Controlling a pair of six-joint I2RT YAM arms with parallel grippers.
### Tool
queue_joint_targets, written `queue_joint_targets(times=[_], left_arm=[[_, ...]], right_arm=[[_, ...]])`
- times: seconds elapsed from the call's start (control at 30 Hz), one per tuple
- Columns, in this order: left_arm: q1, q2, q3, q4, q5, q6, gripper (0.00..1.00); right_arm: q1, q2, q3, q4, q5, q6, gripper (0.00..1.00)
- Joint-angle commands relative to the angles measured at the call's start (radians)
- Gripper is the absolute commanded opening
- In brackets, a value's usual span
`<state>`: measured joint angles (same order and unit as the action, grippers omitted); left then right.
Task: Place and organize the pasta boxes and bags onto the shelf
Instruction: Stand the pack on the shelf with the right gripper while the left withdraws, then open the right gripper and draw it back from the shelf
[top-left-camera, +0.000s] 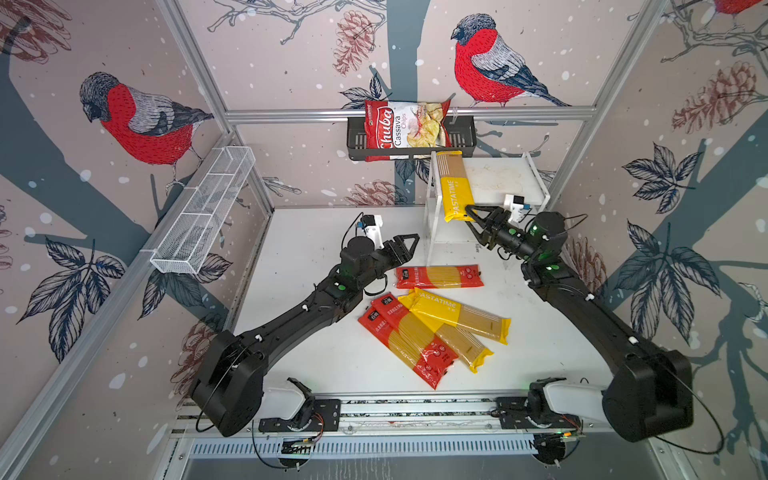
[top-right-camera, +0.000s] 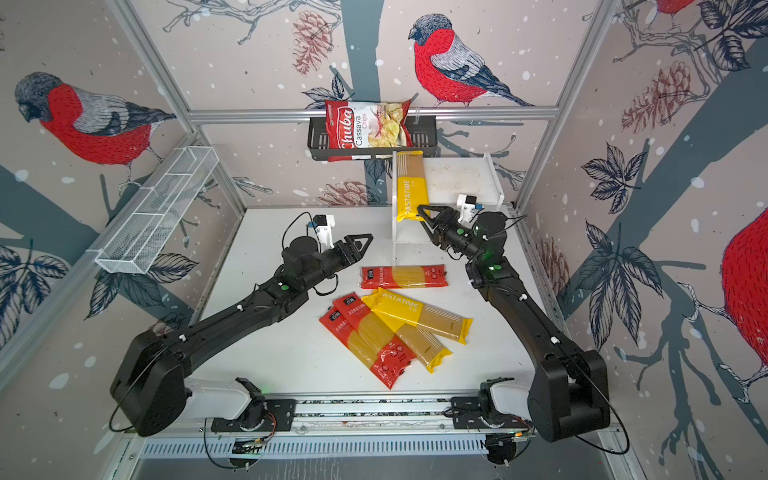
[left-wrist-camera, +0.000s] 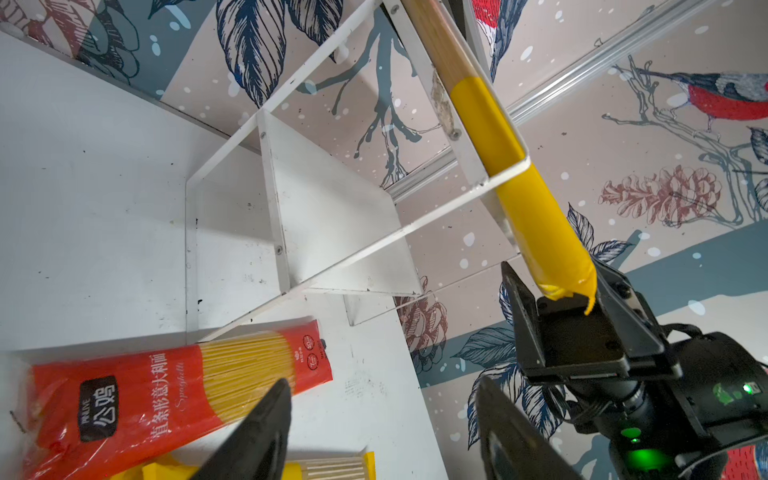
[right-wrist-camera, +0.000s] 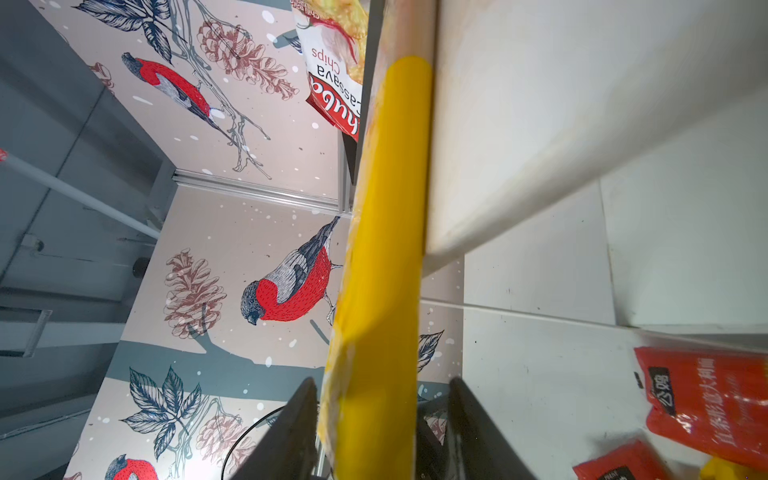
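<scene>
Left wrist view. Noting PASTATIME pack (left-wrist-camera: 519, 199) lying along top tier of shelf (left-wrist-camera: 332, 199), near end overhanging between parted jaws of right gripper (left-wrist-camera: 557, 291): probably let go, board-supported. Left gripper (left-wrist-camera: 382, 390) jaws spread, empty, moving clear beside.

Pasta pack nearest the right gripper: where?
The pack lies on the shelf, top board's left edge in both top views, near end inside the open right gripper.
</scene>
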<state>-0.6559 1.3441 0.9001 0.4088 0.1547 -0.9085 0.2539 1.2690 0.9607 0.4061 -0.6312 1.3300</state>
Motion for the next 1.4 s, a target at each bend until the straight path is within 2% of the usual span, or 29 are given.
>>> queue_joint_targets(times=[0.0,0.2,0.37,0.73,0.83,0.97,1.07,1.27,1.37], left_arm=[[-0.031,-0.016,-0.028,0.046,-0.019,0.063,0.69],[-0.112,-0.027,-0.049,0.047,-0.082,0.132,0.69],[-0.126,-0.037,-0.076,0.041,-0.09,0.126,0.69],[-0.126,-0.04,-0.087,0.041,-0.097,0.112,0.69],[-0.126,-0.042,-0.092,0.04,-0.098,0.112,0.69],[-0.126,-0.05,-0.099,0.043,-0.099,0.112,0.69],[-0.128,-0.061,-0.108,0.042,-0.106,0.117,0.7],[-0.159,-0.093,-0.157,0.044,-0.171,0.124,0.7],[-0.206,-0.112,-0.207,0.078,-0.261,0.141,0.7]], right_arm=[[0.0,-0.01,0.008,0.008,-0.015,-0.029,0.45],[0.002,0.024,0.038,0.017,-0.023,-0.028,0.32],[0.01,0.047,0.061,0.034,-0.018,-0.023,0.21],[0.02,0.074,0.089,0.046,-0.02,-0.021,0.19],[0.018,0.067,0.081,0.047,-0.022,-0.028,0.25],[0.016,0.045,0.074,0.041,-0.028,-0.048,0.45],[0.007,0.02,0.064,0.019,-0.041,-0.071,0.54],[-0.012,-0.099,-0.023,-0.044,-0.043,-0.129,0.63],[-0.015,-0.173,-0.088,-0.096,-0.024,-0.175,0.64]])
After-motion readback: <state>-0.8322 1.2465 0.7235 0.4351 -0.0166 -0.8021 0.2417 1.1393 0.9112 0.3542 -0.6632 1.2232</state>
